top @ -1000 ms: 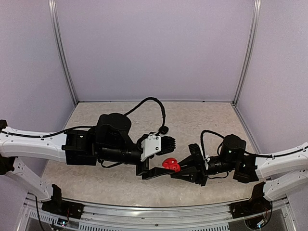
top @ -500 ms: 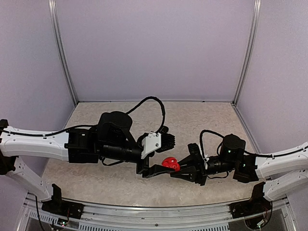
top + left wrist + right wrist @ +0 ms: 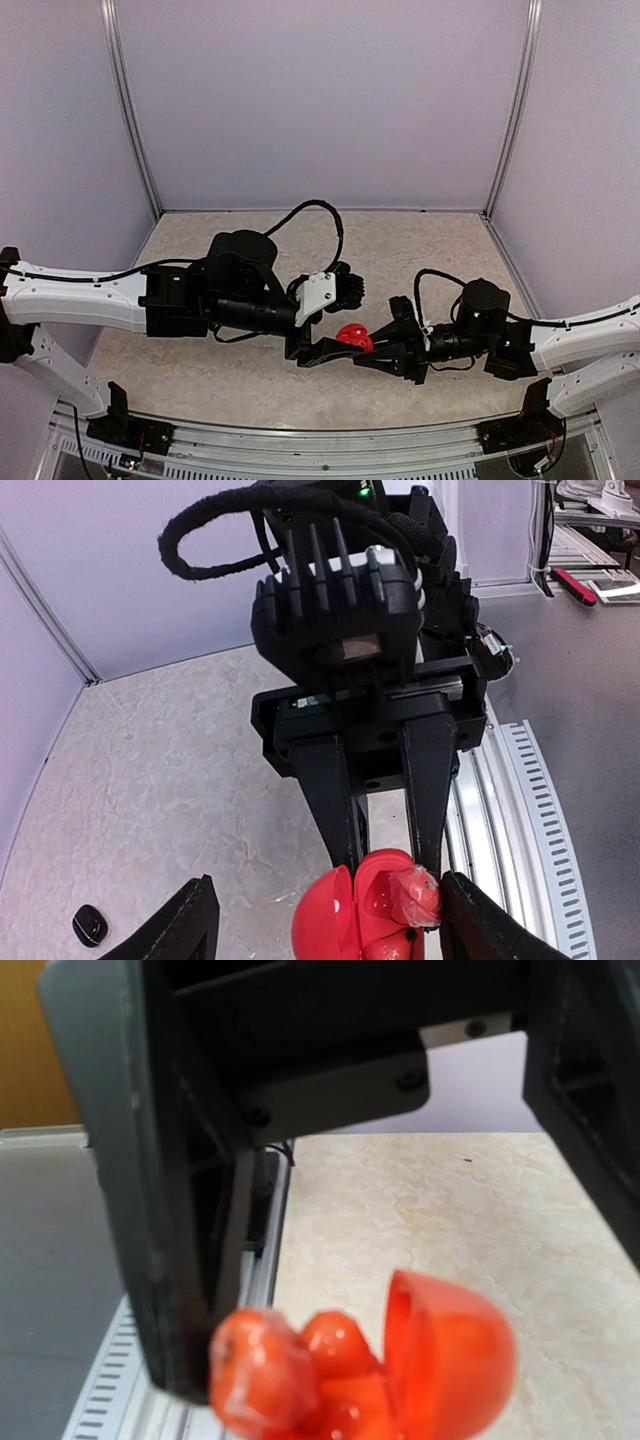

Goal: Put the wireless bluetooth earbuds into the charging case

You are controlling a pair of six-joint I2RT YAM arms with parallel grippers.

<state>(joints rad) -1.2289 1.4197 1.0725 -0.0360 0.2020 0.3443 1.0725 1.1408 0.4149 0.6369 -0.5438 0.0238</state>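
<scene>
Right gripper [image 3: 366, 350], clamped on the red case [image 3: 352, 336], has shifted slightly; left gripper [image 3: 348, 320] gapes around it.

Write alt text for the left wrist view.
The right gripper points at the camera, shut on an open red case with a red earbud at its right side. The left gripper's open fingers flank the case at the bottom corners; a small black object lies on the table at lower left.
</scene>
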